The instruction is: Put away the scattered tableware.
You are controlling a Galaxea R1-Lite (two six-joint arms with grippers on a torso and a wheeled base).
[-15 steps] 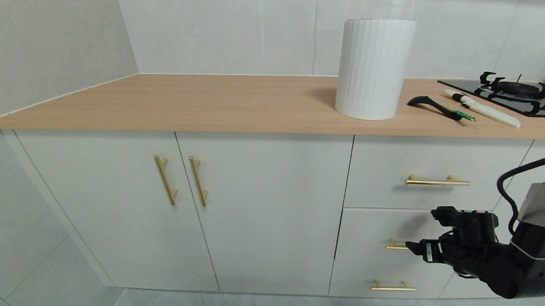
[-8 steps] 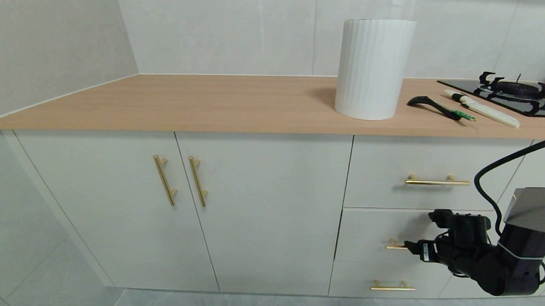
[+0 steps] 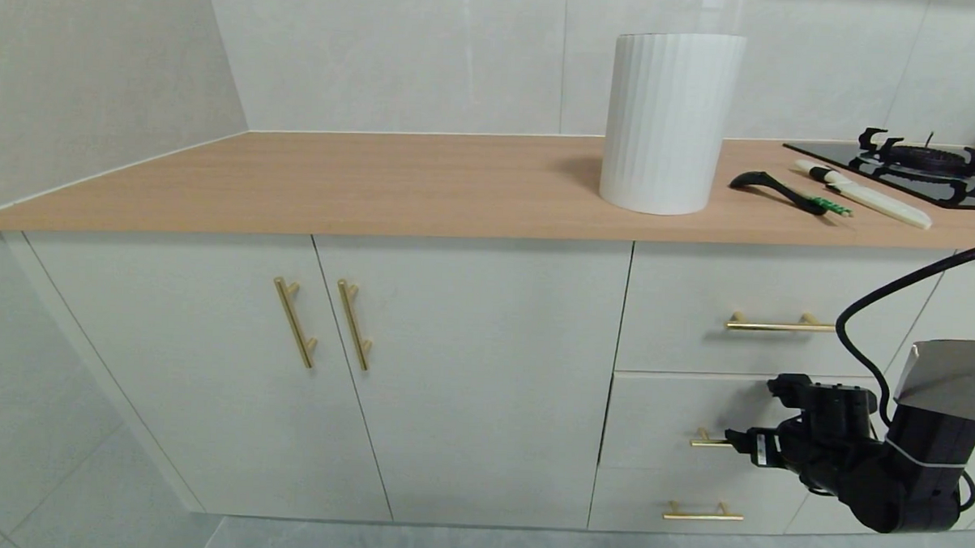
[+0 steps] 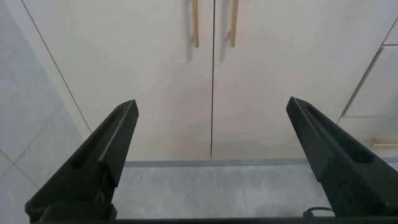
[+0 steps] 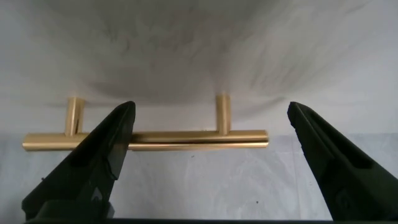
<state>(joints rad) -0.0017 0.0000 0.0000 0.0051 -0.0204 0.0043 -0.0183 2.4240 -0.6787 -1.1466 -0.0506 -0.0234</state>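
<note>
Low at the right-hand drawer stack, my right gripper [image 3: 735, 442] is empty. Its jaws are spread wide, one finger already at the brass bar handle [image 5: 186, 139] of the middle white drawer [image 3: 661, 410]. That bar looks rigid, and I would take it between its two posts. My left gripper [image 4: 210, 106] is likewise spread and empty, facing the white double cabinet doors [image 4: 155, 93] near the grey floor. Up on the wooden countertop [image 3: 377, 181] lie a black curved utensil with a green end [image 3: 786, 194] and a slim white knife [image 3: 863, 196]. They rest between a tall white ribbed container [image 3: 667, 122] and the black gas hob [image 3: 921, 163]. Both pieces look light, stiff and flat-lying. I judge their handles the safest hold, since the blade is likely slippery.
</note>
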